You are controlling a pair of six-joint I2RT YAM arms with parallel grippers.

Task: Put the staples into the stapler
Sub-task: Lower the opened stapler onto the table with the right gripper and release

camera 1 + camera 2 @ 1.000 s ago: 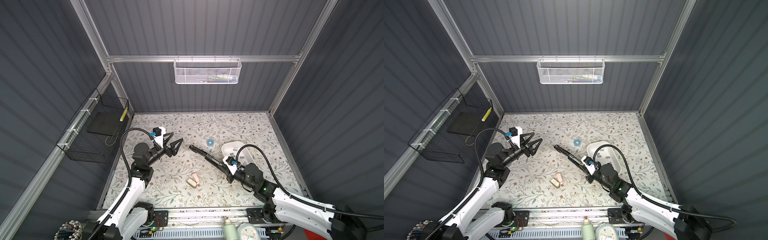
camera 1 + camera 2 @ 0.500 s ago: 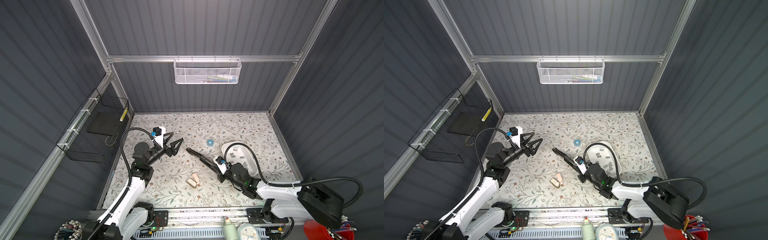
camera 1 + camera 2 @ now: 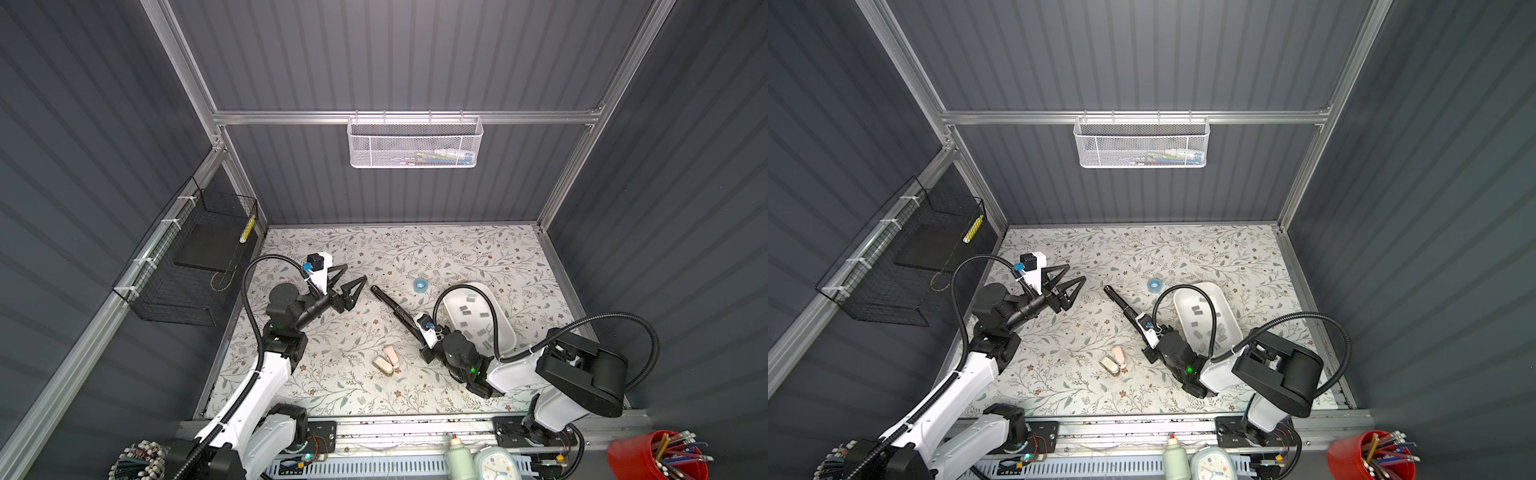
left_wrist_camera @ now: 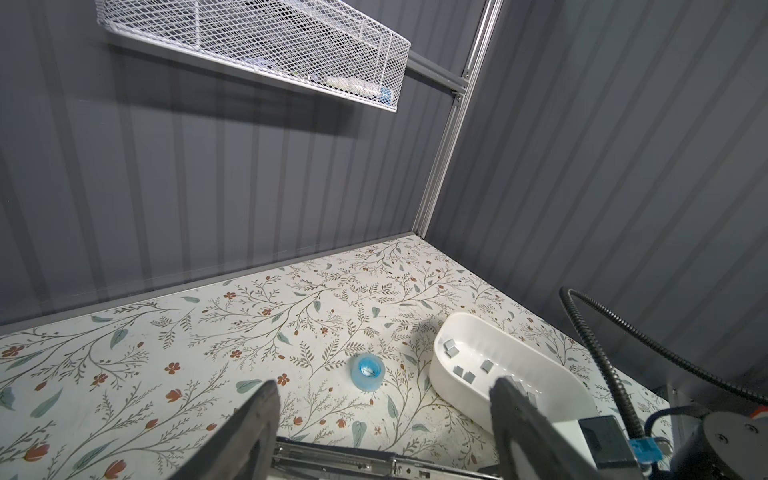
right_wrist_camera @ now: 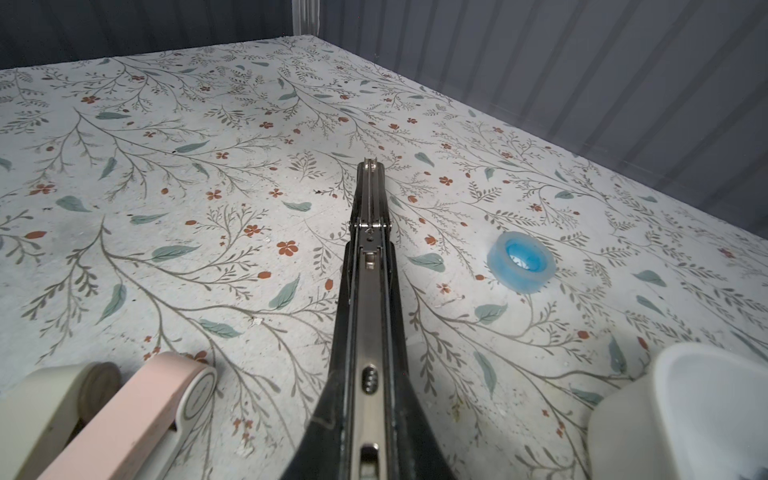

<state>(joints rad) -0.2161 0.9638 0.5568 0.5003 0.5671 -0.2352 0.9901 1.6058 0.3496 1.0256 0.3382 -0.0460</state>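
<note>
Leftmost, the left gripper (image 3: pixel 355 273) hangs above the table (image 3: pixel 415 249), jaws spread wide and empty. Nearer, toward the middle, two small cases (image 3: pixel 386 362), one cream and one pink, lie side by side. Right of them, the right gripper (image 3: pixel 415 330) is clamped on the near end of the stapler (image 3: pixel 397 311), which points far-left, metal rail up. A blue tape roll (image 3: pixel 420 285) sits just right of its far end. Staples (image 3: pixel 464 309) lie loose in the white tray (image 3: pixel 508 328) at right.

Dark grey ribbed walls (image 3: pixel 395 62) stand all around me, held by shiny metal bars (image 3: pixel 407 117). A white mesh basket (image 3: pixel 413 143) hangs on the back wall, a black wire basket (image 3: pixel 187 270) on the left one. My desk (image 3: pixel 415 249) has a flowery top.
</note>
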